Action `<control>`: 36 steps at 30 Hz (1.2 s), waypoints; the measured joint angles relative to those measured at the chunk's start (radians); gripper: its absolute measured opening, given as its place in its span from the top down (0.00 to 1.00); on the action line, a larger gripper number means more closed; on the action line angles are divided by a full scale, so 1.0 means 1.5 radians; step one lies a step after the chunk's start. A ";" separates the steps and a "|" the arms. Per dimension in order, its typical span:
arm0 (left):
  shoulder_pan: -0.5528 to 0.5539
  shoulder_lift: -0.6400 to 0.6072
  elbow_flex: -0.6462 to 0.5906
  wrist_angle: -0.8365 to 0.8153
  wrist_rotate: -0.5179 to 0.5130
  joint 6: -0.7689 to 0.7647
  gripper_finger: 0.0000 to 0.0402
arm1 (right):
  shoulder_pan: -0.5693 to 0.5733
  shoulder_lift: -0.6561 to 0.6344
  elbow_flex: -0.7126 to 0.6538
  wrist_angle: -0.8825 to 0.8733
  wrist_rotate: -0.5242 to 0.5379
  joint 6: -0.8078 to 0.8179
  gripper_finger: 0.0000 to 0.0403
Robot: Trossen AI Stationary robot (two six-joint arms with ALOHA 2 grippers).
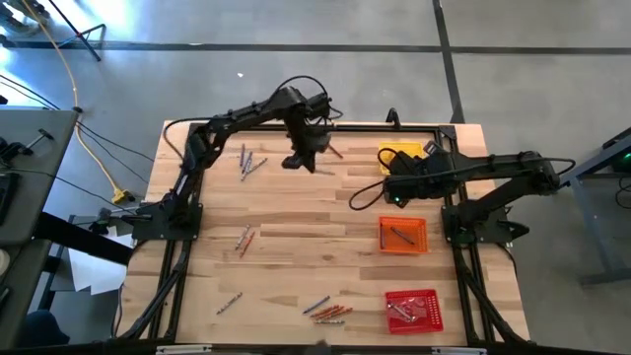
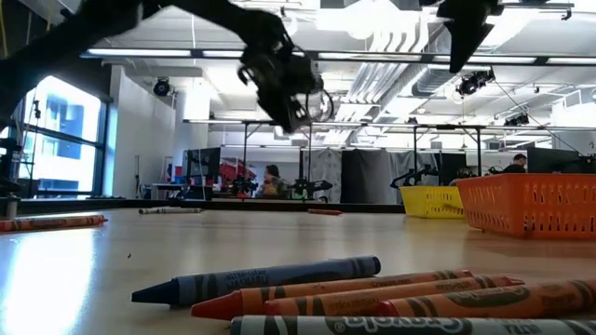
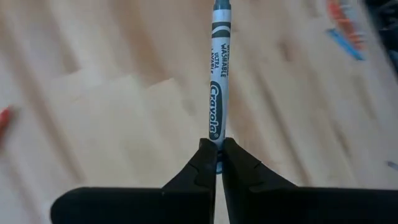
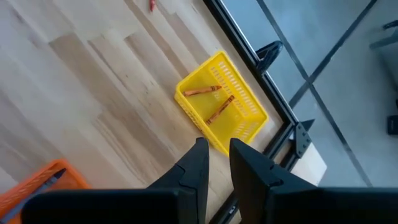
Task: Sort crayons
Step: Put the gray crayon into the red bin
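The left gripper (image 3: 217, 163) pinches a grey crayon (image 3: 217, 81) above the tabletop's (image 1: 296, 212) far edge. The right gripper (image 4: 216, 163) hangs over the yellow tray (image 4: 249, 106) near the far right corner, fingers slightly parted and empty; two orange crayons (image 4: 214, 102) lie in that tray.

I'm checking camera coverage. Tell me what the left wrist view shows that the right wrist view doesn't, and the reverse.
Only the left wrist view shows the left gripper with its jaws shut on a grey crayon.

Only the right wrist view shows the yellow tray holding two orange crayons, a corner of the orange tray, and the empty right gripper.

Both show the wooden table.
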 joint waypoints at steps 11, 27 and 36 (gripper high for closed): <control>-0.168 -0.297 -0.411 0.347 -0.041 -0.135 1.00 | 0.055 -0.136 -0.215 0.165 0.023 0.090 0.86; -0.325 -0.548 -0.840 1.205 -0.443 -0.448 1.00 | 0.107 -0.196 -0.488 1.014 0.023 -0.257 0.86; -0.369 -0.533 -0.860 1.328 -0.582 -0.452 1.00 | 0.119 -0.165 -0.574 1.428 -0.013 -0.417 0.86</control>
